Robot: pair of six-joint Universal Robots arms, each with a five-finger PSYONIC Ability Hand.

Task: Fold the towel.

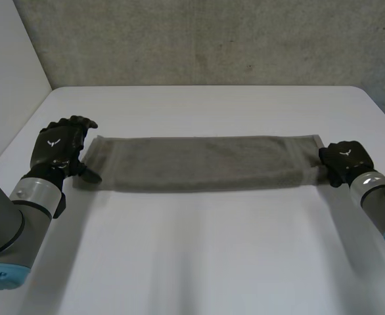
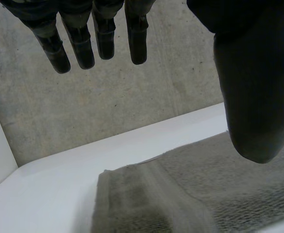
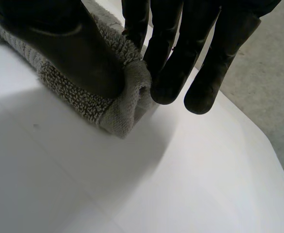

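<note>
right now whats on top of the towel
The right hand pinches the right end of the towel, thumb on top, fingers at its folded edge. The left hand hangs open at the left end. The cloth beneath the thumb is covered; the rest lies bare on the table.

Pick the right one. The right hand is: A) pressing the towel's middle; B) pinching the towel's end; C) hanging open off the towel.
B: the right hand has its thumb and fingers closed on the end of the towel.
</note>
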